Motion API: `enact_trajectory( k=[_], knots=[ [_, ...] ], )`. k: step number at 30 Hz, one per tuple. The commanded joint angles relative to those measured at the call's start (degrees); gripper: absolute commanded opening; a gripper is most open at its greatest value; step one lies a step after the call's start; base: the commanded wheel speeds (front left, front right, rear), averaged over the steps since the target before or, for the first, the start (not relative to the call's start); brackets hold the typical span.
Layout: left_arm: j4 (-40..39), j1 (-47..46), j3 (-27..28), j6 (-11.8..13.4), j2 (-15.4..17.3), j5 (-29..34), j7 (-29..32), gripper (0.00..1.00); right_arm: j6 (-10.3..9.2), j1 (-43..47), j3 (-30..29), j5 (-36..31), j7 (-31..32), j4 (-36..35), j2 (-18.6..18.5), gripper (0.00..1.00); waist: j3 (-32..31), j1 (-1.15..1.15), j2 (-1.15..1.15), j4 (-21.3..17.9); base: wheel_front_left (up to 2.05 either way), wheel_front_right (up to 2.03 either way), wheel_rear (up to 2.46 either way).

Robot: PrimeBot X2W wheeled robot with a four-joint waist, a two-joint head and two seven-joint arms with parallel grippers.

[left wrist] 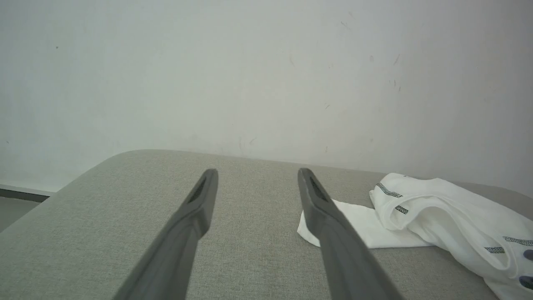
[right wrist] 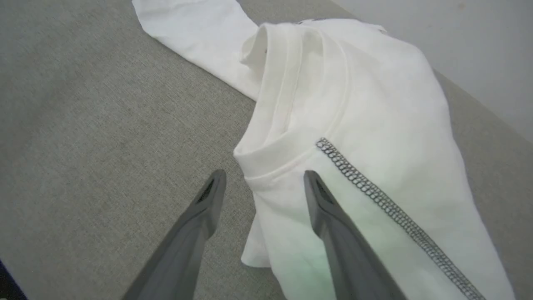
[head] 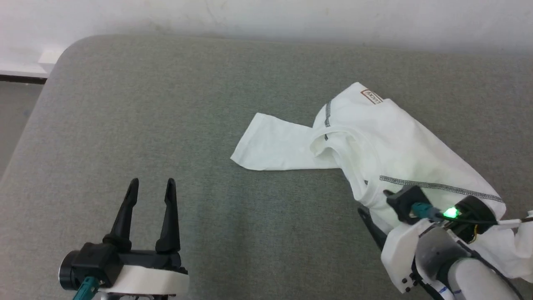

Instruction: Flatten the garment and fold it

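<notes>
right wrist view, fingers: the right gripper (right wrist: 264, 175) is holding its two long dark fingers spread apart and gripping nothing.
right wrist view, garment: the white thin-fabric short-sleeved T-shirt garment (right wrist: 366, 108) is lying bunched across the centre and right of the frame on the grey woven padded surface (right wrist: 83, 125).
right wrist view, relation: the ribbed round collar (right wrist: 266, 154) is sitting just above the gap between the fingers. The frame-right finger is overlapping cloth and the frame-left one is hanging over bare grey. Cannot tell whether either is touching.
right wrist view, seam: the dark grey zigzag stitching line (right wrist: 374, 191) is running from the centre down to the lower right.
head view, left fingers: the left gripper (head: 152, 183) is sitting at the lower left with its fingers parted and empty, over bare surface.
head view, garment axis: the garment's long axis is running diagonally from the small brown-bordered label (head: 372, 96) at the upper right of centre down to the lower right corner. A flat white flap (head: 275, 146) is sticking out toward the frame centre.
head view, nearer arm: the right arm is sitting right at the garment's lower end. The left gripper is well apart, and the garment is lying up and to the right of its fingers.
left wrist view: the fingers are standing open and pointing at the plain white wall (left wrist: 266, 75). The garment is lying at the lower right, beyond the frame-right finger.
judgement: flattening is looking barely started. The right gripper is best placed for a pinch near the collar, while the left would need a long reach across to the flap.
</notes>
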Motion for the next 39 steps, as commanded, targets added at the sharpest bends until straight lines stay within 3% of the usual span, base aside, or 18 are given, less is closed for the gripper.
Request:
enact_trajectory(
  k=[1, 5, 6, 7, 8, 18, 19, 21, 29, 37, 38, 39],
  knots=[
    [0.15, -1.13, -0.13, 0.25, -0.11, -0.07, -0.27, 1.0, -0.11, -1.39, 1.03, -0.34, -0.23, 1.3, -0.46, 1.0, -0.15, 0.0, 0.0, 1.0, 0.0, 0.0, 0.0],
    [0.36, -1.36, -0.36, 0.26, -0.11, -0.09, -0.27, 1.0, -0.11, -3.56, 3.48, -1.34, -1.27, 6.13, -1.11, 1.0, -0.22, 0.0, 0.0, 2.01, 0.0, 0.0, 0.0],
    [0.45, -1.39, -0.43, 0.26, -0.11, -0.12, -0.27, 1.0, -0.11, -4.08, 3.55, -2.07, -1.98, 6.98, -1.1, 0.44, -0.3, 0.0, 0.0, 2.21, 0.0, 0.0, 0.0],
    [0.55, -1.4, -0.52, 0.27, -0.11, -0.15, -0.27, 1.0, -0.11, -4.45, 3.31, -2.45, -2.84, 7.65, -0.77, 0.15, -0.42, 0.0, 0.0, 2.38, 0.0, 0.0, 0.0],
    [0.62, -1.35, -0.58, 0.32, -0.11, -0.19, -0.27, 1.0, -0.11, -4.67, 2.78, -2.46, -3.69, 8.12, -0.12, 0.0, -0.58, 0.0, 0.0, 2.46, 0.0, 0.0, 0.0],
    [0.74, -0.32, -0.76, 0.75, -0.11, -0.34, -0.27, 1.0, -0.11, -6.15, 0.26, -3.92, -7.31, 5.16, 1.38, 0.0, -2.27, 0.0, 0.0, 1.01, 0.0, 0.0, 0.0],
    [0.71, -0.34, -0.82, 0.78, -0.11, -0.34, -0.27, 1.0, -0.11, -6.07, 0.12, -4.02, -7.14, 4.56, 1.53, 0.07, -2.26, 0.0, 0.0, 0.86, 0.0, 0.0, 0.0],
    [0.62, -0.42, -0.95, 0.86, -0.11, -0.42, -0.27, 1.0, -0.11, -5.82, 0.15, -4.1, -6.62, 3.53, 1.56, 1.0, -2.14, 0.0, 0.0, 0.64, 0.0, 0.0, 0.0],
    [0.62, -1.62, -1.98, 0.97, -0.11, -1.3, -0.27, 1.0, -0.11, -2.96, 2.02, -3.53, -1.39, 4.39, 0.11, 1.0, 0.08, 0.0, 0.0, 1.46, 0.0, 0.0, 0.0],
    [0.62, -2.74, -1.92, 1.33, -0.12, -1.87, -0.27, 1.0, -0.11, -2.92, 2.61, -6.33, -1.33, 6.91, -0.38, 1.0, 2.06, 0.0, 0.0, 3.14, 0.0, 0.0, 0.0],
    [0.63, -2.79, -1.89, 1.34, -0.12, -1.91, -0.27, 1.0, -0.11, -3.02, 2.26, -6.8, -1.23, 7.13, -0.21, 0.49, 2.18, 0.0, 0.0, 3.25, 0.0, 0.0, 0.0],
    [0.64, -2.85, -1.86, 1.36, -0.12, -1.96, -0.27, 1.0, -0.11, -3.26, 2.05, -7.53, -1.33, 7.18, -0.12, 0.29, 2.29, 0.0, 0.0, 3.33, 0.0, 0.0, 0.0]
  ],
)
